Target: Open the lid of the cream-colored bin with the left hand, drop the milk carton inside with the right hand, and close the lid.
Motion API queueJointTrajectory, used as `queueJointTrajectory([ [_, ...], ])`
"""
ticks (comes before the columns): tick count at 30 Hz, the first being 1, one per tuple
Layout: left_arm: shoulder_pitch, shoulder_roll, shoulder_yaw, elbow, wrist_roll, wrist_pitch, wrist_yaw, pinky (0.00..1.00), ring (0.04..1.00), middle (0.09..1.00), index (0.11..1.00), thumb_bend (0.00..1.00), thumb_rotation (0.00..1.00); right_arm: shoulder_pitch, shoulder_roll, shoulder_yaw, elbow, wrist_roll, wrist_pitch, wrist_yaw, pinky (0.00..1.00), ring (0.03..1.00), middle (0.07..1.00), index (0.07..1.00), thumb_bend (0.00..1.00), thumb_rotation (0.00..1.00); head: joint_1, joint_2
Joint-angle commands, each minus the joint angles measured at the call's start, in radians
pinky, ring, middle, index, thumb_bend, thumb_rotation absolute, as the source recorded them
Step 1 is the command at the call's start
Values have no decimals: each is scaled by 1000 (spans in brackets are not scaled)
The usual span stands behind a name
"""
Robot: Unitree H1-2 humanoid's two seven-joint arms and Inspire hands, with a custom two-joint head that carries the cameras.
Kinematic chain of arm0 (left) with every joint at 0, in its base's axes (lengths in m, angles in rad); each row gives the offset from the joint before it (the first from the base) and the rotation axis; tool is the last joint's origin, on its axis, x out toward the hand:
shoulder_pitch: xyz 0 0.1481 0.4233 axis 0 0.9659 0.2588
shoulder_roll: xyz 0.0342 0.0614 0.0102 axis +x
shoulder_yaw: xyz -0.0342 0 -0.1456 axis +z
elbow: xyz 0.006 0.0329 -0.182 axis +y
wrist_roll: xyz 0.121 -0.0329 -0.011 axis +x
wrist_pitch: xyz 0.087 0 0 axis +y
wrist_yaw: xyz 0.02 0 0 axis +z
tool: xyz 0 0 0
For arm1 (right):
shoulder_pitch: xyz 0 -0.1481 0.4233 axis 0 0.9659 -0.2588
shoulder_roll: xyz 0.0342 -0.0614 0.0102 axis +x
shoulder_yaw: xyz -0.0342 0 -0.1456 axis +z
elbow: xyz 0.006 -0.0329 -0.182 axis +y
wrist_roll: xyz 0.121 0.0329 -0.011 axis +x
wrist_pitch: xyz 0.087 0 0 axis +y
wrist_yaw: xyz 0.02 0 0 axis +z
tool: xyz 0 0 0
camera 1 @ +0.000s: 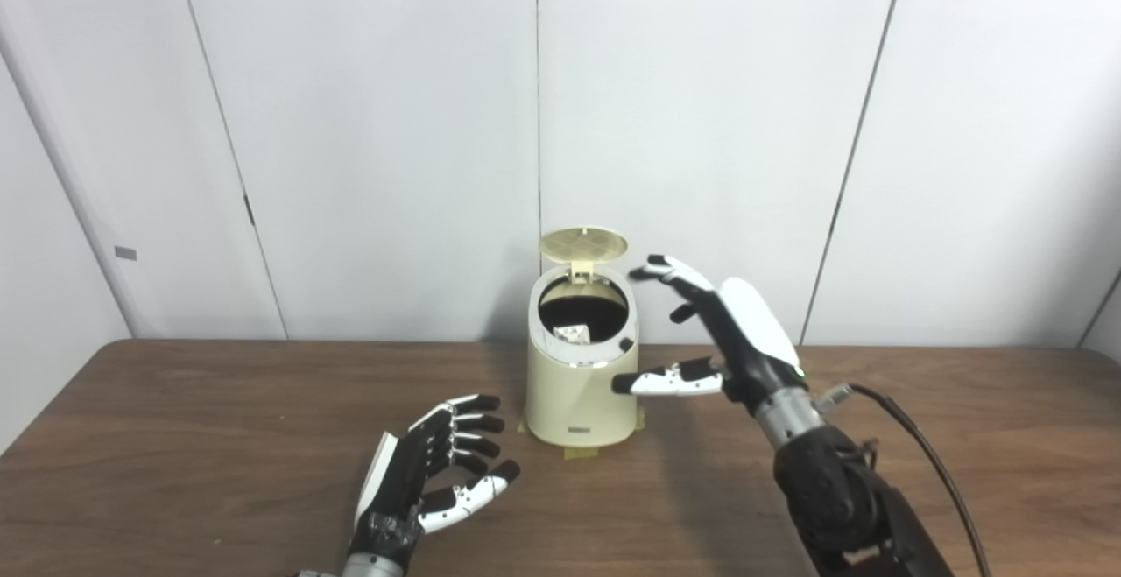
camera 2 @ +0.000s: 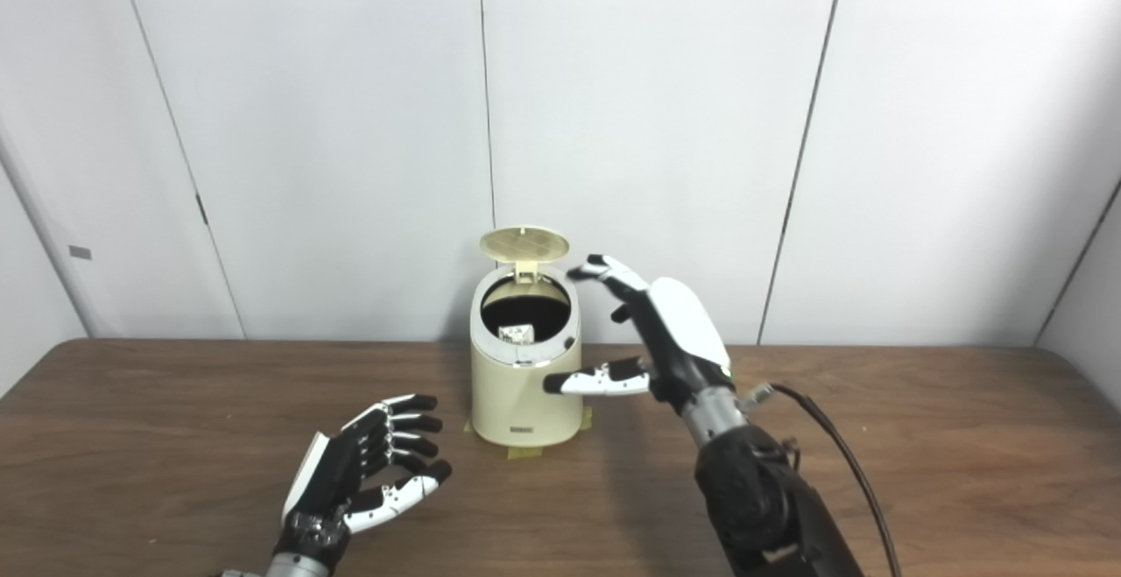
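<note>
in the left eye view, the cream-colored bin (camera 1: 582,384) stands on the wooden table (camera 1: 175,437) near its far edge, just in front of the white panelled wall (camera 1: 394,122). its round lid (camera 1: 583,244) is flipped up and stands at the bin's 12 o'clock side, leaving the dark mouth uncovered. inside, low in the opening, a pale corner of the milk carton (camera 1: 573,332) shows. yellowish tape (camera 1: 578,452) peeks out under the bin's base.

the right hand (camera 1: 731,332) is raised at the bin's 3 o'clock side, empty, with fingers spread. its fingertips (camera 1: 652,269) reach toward the rim at about 2 o'clock, near the lid; i cannot tell whether they touch either. its thumb (camera 1: 670,380) points at the bin's side wall and ends right at it. a black cable (camera 1: 920,446) trails from the wrist.

the left hand (camera 1: 433,472) sits low above the table at the bin's 8 o'clock, apart from it, palm turned inward, fingers loosely apart and holding nothing.

in the right eye view, the same bin (camera 2: 525,380) appears with its lid (camera 2: 524,242) upright and the carton (camera 2: 517,334) visible inside. the right hand (camera 2: 666,327) is open beside it at 3 o'clock, the thumb tip against or just short of the wall. the left hand (camera 2: 372,463) is open at 8 o'clock, clear of the bin.
</note>
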Motion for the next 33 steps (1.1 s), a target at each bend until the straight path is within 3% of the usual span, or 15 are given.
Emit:
queueJointTrajectory([
  [1,23,4,-2,18,6,-18,-1,526,607,687,738,605,43,-30,2,-18,-36,20,-41,-27,594,780,859,837,735,232,1,1],
  [8,23,7,-2,22,3,-21,-6,520,605,686,737,603,36,47,0,-57,-48,70,-30,-28,605,771,869,868,758,225,-1,0],
  [12,21,9,0,27,0,-25,-7,525,610,691,738,603,26,93,4,-90,-48,140,-81,-37,538,722,837,837,752,259,3,-4],
  [14,20,10,0,31,-1,-29,-7,533,613,691,737,603,29,124,-2,-107,-72,238,-93,15,488,674,807,804,704,201,5,-9],
  [18,19,18,-1,33,8,-42,-6,543,615,687,740,599,51,178,-10,-123,-128,381,-72,101,487,619,723,731,692,135,15,-17],
  [23,21,27,6,20,-2,-72,-9,568,641,695,739,609,70,238,9,-139,-167,462,-85,126,497,623,731,693,699,120,11,-23],
  [27,16,26,19,-48,7,-41,1,617,735,777,775,620,133,268,34,-137,-179,479,-96,125,472,614,742,698,681,111,15,-29],
  [30,-19,45,17,-94,71,-1,8,672,801,840,825,647,230,279,50,-141,-171,486,-107,122,459,607,742,696,673,79,22,-29],
  [33,-80,77,7,-132,138,47,-7,708,878,929,931,676,312,288,56,-144,-162,477,-111,120,463,609,739,706,663,107,18,-31],
])
